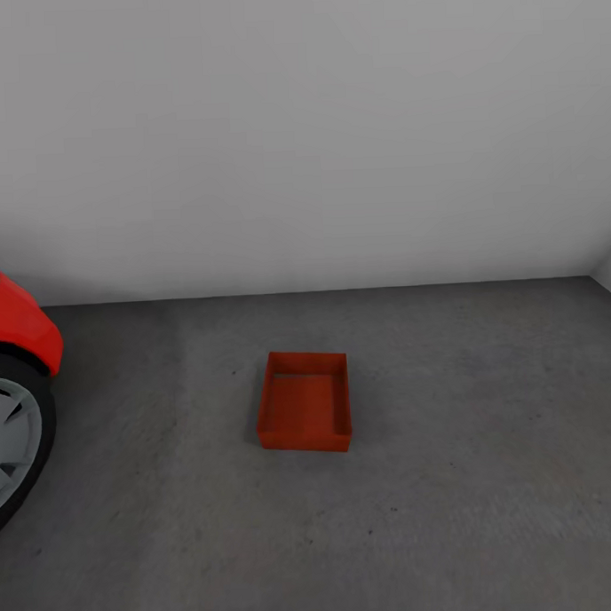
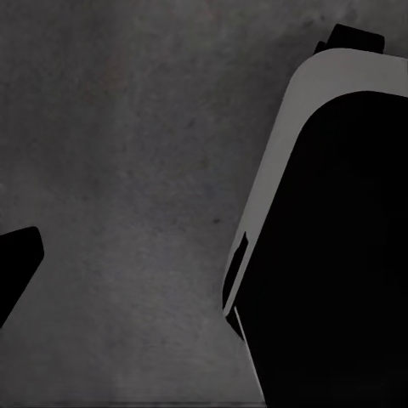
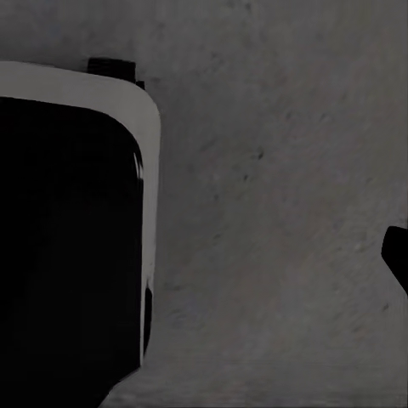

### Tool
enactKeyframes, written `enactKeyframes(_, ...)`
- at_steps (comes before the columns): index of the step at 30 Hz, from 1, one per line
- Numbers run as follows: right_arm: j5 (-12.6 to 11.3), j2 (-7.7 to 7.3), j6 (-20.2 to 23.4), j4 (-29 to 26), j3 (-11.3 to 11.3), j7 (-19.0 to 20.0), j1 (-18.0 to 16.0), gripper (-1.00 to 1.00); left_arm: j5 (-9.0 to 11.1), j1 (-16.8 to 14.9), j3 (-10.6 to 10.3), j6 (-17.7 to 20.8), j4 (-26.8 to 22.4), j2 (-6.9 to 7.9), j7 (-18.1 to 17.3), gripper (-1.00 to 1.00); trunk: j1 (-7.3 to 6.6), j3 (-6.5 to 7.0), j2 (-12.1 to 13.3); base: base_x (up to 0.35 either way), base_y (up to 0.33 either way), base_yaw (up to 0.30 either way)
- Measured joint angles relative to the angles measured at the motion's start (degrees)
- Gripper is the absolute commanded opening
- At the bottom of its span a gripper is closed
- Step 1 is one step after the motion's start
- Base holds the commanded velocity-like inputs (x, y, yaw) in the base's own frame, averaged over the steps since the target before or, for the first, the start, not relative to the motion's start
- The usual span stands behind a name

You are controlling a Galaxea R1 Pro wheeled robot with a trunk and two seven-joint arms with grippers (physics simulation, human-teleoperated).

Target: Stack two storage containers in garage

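Head view: one orange-red rectangular open-top plastic bin (image 1: 303, 402) is seen on dark speckled concrete floor (image 1: 489, 440), near a red car (image 1: 16, 389); judged rigid, light, best gripped by opposite rims. Wrist views: possibly robot body; jaw spread cannot be told.

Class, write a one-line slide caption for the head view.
One open orange-red bin sits on the garage's grey concrete floor, near a red car and a white wall.
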Motion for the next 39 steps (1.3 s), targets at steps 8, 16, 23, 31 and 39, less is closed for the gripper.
enactKeyframes(8,-0.2,0.33,-0.2,0.0,0.0,7.4,5.8,1.00,-0.1,2.2,0.0,-0.1,0.0,-0.07,-0.1,1.00,0.00,0.00,0.0,0.000,0.000,0.000)
enactKeyframes(16,-5.1,0.51,-0.4,0.0,-0.5,9.5,7.3,1.00,-0.4,3.0,0.0,-0.2,-0.1,-0.05,-1.2,1.00,0.00,0.40,0.0,0.000,0.000,-0.055)
enactKeyframes(23,-5.7,0.60,-0.3,0.0,-0.4,9.5,7.3,1.00,-0.6,3.0,-0.2,-0.1,-0.7,0.19,-1.3,1.00,0.00,1.00,0.0,0.000,0.000,-0.062)
enactKeyframes(31,-5.4,0.71,-0.3,0.0,-0.4,9.6,7.3,1.00,-0.6,3.0,-0.2,-0.1,-0.9,0.22,-1.3,1.00,0.00,1.70,0.0,0.000,0.000,-0.057)
enactKeyframes(39,-5.4,0.72,-0.3,0.0,-0.4,9.6,7.3,1.00,-0.6,3.0,-0.2,-0.1,-0.9,0.23,-1.3,1.00,0.00,2.41,0.0,0.000,0.000,-0.058)
